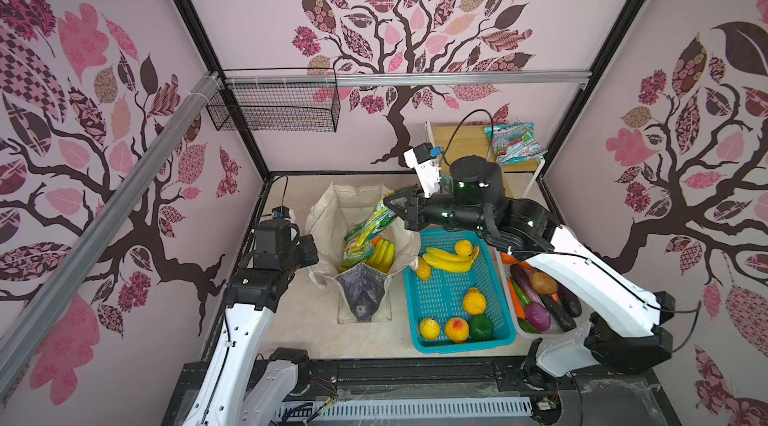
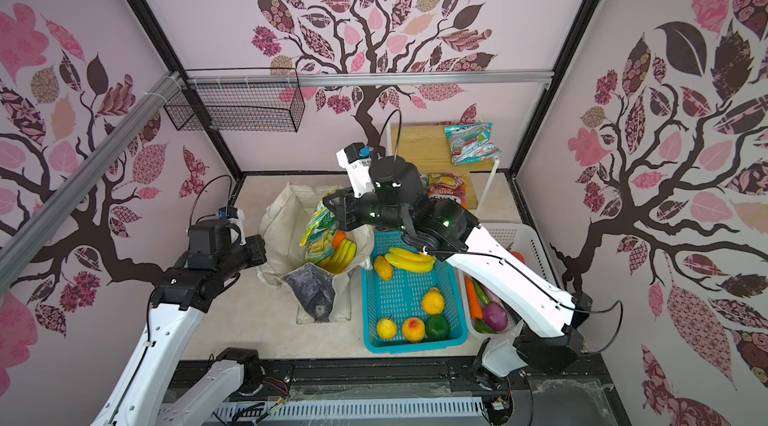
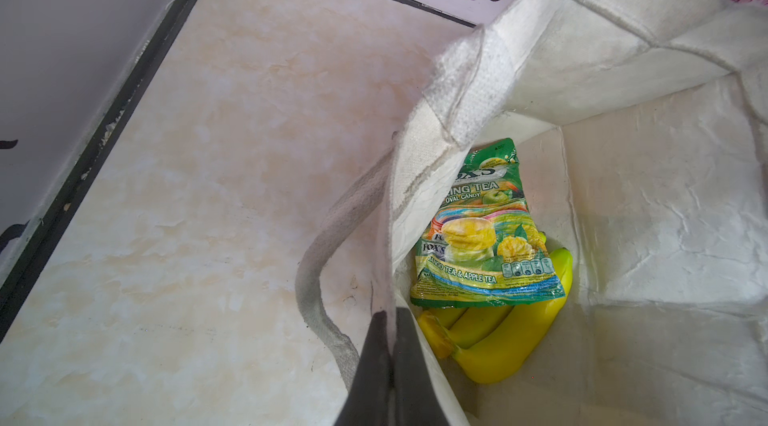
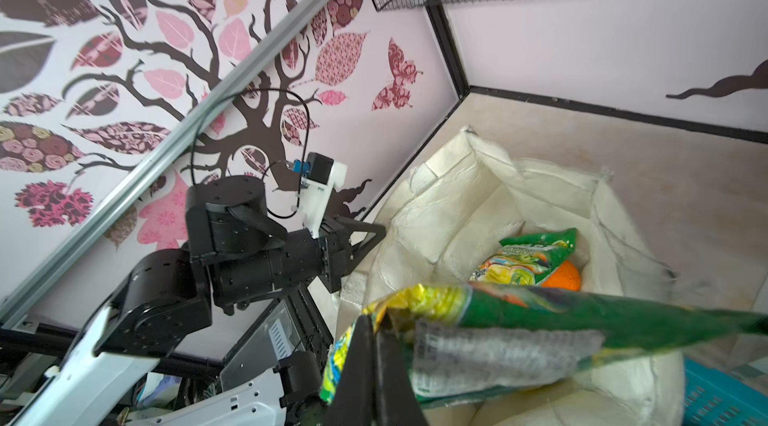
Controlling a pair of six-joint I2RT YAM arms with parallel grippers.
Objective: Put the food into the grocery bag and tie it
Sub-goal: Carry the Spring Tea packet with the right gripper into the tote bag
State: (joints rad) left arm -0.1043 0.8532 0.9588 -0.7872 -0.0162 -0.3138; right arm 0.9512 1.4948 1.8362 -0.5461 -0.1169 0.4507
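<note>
The whole cell is covered from high up at the near edge by both top views, tilted down toward the far wall [image 1: 415, 8], so nearly the same picture is given twice. The left wrist view is taken very close, down past the left gripper [image 3: 390, 314] at the left rim of the grocery bag [image 3: 665, 216], straight into it. The right wrist view is shot close too, past the right gripper [image 4: 370, 319] and a blurred green snack packet [image 4: 540, 328], facing left across the bag toward the left arm [image 4: 232, 245]. The bag's inside is shared by all four.
</note>
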